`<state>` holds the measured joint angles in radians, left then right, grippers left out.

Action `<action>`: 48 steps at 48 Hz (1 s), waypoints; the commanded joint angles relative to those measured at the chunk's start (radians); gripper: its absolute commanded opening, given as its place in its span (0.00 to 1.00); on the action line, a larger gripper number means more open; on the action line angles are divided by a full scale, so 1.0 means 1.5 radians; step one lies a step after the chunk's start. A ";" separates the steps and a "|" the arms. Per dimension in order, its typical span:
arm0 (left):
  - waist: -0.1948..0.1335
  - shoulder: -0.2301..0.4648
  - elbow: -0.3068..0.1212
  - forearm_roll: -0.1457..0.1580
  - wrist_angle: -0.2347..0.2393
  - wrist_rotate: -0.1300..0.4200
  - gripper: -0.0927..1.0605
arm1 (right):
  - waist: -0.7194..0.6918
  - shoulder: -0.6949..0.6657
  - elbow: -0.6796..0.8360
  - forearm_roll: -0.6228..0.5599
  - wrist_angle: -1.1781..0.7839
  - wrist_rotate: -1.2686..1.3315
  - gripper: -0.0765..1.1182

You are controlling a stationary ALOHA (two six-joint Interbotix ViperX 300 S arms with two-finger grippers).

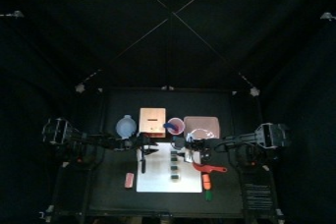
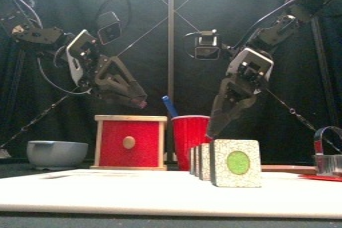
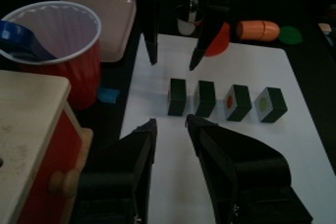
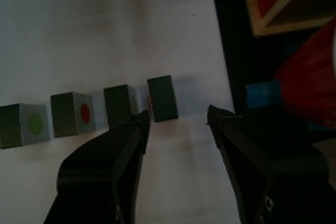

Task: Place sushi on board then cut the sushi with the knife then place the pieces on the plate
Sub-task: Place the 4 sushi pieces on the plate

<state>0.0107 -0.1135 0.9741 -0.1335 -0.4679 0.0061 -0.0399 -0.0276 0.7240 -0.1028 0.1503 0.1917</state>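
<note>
Left of frame, our left gripper hangs parted and empty. Centre, four dark green toy sushi blocks stand along the flat white cutting board. Right, our open, empty right gripper should, we judge, sit off-centre, the end block close to its left finger.

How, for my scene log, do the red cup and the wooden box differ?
The red cup is round and open-topped, holding a blue knife. The wooden box is square-faced, pale wood with a red drawer front. Both stand upright, side by side.

Pale wooden box, glossy plastic red cup, matt white board
</note>
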 commanded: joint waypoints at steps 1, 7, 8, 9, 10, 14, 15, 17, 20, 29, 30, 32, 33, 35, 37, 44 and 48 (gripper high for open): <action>0.002 -0.006 -0.006 0.002 0.004 0.000 0.70 | 0.003 0.006 -0.027 -0.001 -0.004 0.000 0.77; 0.001 -0.006 -0.006 0.002 0.006 0.000 0.70 | 0.003 0.028 -0.038 -0.001 -0.004 -0.001 0.77; 0.001 -0.006 -0.006 0.001 0.007 0.001 0.70 | 0.003 0.031 -0.039 -0.001 -0.003 -0.001 0.77; 0.002 -0.006 -0.006 0.002 0.007 0.000 0.70 | 0.003 0.033 -0.040 -0.001 -0.004 -0.001 0.77; 0.001 -0.006 -0.006 0.002 0.007 0.001 0.70 | 0.002 0.036 -0.041 0.000 -0.004 -0.001 0.77; 0.002 -0.006 -0.006 0.002 0.007 0.001 0.70 | 0.002 0.047 -0.046 -0.001 -0.004 -0.001 0.77; 0.001 -0.005 -0.006 0.002 0.006 0.001 0.70 | 0.002 0.049 -0.047 -0.001 -0.004 -0.001 0.77; 0.001 -0.006 -0.005 0.003 0.007 0.001 0.70 | 0.002 0.053 -0.050 -0.001 -0.004 -0.001 0.77; 0.002 -0.005 -0.006 0.005 0.007 0.001 0.70 | 0.001 0.061 -0.054 -0.001 -0.004 -0.001 0.77; 0.001 -0.003 -0.006 0.006 0.007 0.000 0.70 | 0.003 0.082 -0.063 -0.001 -0.001 0.001 0.73; 0.001 -0.003 -0.006 0.006 0.007 0.000 0.70 | 0.003 0.083 -0.063 -0.001 -0.001 0.002 0.72; 0.001 -0.003 -0.006 0.006 0.007 0.001 0.70 | 0.003 0.083 -0.064 0.000 0.000 0.003 0.68; 0.001 -0.003 -0.006 0.006 0.007 0.001 0.70 | 0.004 0.083 -0.064 0.000 -0.001 0.003 0.67; 0.001 -0.003 -0.006 0.006 0.007 0.001 0.70 | 0.004 0.081 -0.064 0.001 -0.001 0.004 0.62; 0.001 -0.003 -0.006 0.006 0.007 0.001 0.70 | 0.003 0.076 -0.063 0.003 0.000 0.004 0.60; -0.001 -0.002 -0.006 0.006 0.007 0.000 0.70 | 0.000 0.042 -0.049 0.008 0.022 0.004 0.56; -0.002 -0.002 -0.006 0.006 0.007 0.000 0.70 | -0.003 0.001 -0.032 0.009 0.049 0.005 0.56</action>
<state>0.0092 -0.1104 0.9756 -0.1258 -0.4541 0.0061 -0.0368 0.0644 0.6688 -0.0920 0.1994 0.1963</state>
